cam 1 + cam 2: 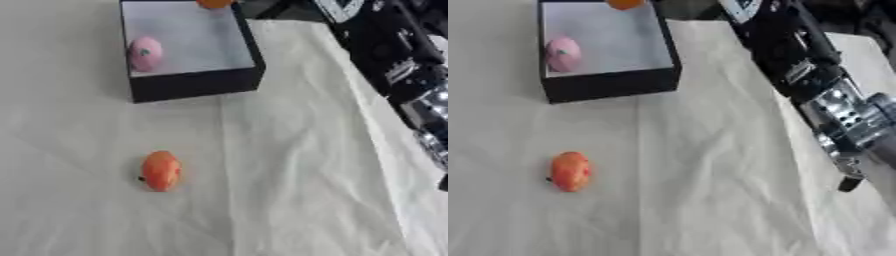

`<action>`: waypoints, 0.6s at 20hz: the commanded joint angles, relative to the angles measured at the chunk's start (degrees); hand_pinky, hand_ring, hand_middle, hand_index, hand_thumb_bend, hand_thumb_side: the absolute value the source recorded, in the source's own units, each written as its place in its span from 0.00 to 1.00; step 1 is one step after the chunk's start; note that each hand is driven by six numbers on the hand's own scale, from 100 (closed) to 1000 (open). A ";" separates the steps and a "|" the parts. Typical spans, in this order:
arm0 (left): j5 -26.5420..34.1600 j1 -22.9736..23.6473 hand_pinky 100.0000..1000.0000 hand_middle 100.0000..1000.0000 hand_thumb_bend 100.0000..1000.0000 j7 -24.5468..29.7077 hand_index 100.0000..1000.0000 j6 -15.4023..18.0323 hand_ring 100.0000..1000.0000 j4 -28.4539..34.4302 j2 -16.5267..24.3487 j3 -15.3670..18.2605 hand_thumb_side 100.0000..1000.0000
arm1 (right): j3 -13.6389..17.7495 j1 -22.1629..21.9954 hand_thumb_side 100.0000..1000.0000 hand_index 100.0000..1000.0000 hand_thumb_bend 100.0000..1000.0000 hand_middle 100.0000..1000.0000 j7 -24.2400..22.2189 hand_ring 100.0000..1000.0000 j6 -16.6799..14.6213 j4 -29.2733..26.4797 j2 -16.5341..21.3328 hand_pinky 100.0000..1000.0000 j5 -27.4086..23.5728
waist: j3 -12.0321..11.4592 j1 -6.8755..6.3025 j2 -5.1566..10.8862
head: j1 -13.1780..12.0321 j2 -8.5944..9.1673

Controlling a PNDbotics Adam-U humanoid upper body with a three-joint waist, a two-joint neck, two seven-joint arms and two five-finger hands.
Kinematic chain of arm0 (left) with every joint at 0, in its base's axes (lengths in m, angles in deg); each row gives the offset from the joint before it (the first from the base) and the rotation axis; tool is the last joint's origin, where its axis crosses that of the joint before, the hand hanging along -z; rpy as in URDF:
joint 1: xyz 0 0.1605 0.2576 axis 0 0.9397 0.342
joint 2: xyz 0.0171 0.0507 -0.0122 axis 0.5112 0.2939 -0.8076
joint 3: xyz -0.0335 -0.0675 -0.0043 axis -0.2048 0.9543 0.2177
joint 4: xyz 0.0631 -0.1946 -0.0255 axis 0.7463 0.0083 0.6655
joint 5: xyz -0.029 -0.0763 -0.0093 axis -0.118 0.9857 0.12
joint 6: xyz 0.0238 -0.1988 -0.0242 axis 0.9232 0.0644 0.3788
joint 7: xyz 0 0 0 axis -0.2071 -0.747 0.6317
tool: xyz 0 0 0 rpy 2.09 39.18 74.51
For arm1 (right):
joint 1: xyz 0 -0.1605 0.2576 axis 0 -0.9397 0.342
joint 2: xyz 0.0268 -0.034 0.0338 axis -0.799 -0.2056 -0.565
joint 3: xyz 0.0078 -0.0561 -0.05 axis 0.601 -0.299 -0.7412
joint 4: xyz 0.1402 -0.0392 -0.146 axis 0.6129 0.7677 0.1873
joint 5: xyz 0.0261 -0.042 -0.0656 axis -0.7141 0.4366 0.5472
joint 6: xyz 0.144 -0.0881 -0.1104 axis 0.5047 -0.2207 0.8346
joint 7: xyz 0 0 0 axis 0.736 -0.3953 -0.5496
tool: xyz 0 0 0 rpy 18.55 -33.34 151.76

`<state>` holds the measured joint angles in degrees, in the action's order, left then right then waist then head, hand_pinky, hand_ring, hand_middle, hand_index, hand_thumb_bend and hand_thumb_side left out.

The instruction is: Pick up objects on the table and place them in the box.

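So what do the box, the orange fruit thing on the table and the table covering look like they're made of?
The box looks like stiff card or thin board: matte black walls, pale grey floor, sharp straight edges. The orange fruit looks like moulded plastic or foam, smooth with a dull sheen, so probably a toy. The table covering looks like off-white cloth, with soft creases and a fold line.

Both views soft, overall blur, no crisp edges anywhere. Lighting even and fairly bright, diffuse. White cloth point(289, 150) reads slightly washed out, creases faint. Black box point(194, 82) casts only a thin shadow at its front wall; small dark shadow under the orange object point(161, 170). Silver joints on the right arm point(842, 112) show mild glare.
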<state>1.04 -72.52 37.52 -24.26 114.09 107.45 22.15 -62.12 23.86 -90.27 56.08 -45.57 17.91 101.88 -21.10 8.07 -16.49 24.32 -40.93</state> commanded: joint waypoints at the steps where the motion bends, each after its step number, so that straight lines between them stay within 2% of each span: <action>1: 0.13 -0.81 0.87 0.76 0.00 0.31 0.74 -0.05 0.82 1.21 1.04 0.17 0.56 | -0.15 1.17 0.14 0.62 0.00 0.42 0.90 0.52 -1.66 1.51 -0.33 0.75 3.48 | -0.23 0.29 0.04 | 0.69 0.65; 9: 0.55 -0.96 0.87 0.76 0.00 0.14 0.74 -0.01 0.82 1.59 0.84 0.13 0.56 | -1.22 0.18 0.17 0.65 0.00 0.46 2.22 0.57 -3.46 4.75 -3.65 0.76 10.17 | -0.85 0.25 0.19 | 1.60 0.31; 12: 0.60 -1.06 0.87 0.76 0.00 0.09 0.74 -0.08 0.82 1.63 0.80 0.13 0.56 | -1.45 -0.15 0.20 0.69 0.05 0.52 2.28 0.61 -4.24 5.62 -4.33 0.77 12.23 | -0.92 0.24 0.26 | 1.61 0.26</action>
<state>1.55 -72.96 37.64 -24.38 114.40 107.40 22.14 -63.82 22.87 -88.16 52.26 -39.93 12.69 113.21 -21.98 8.11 -16.64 25.75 -40.91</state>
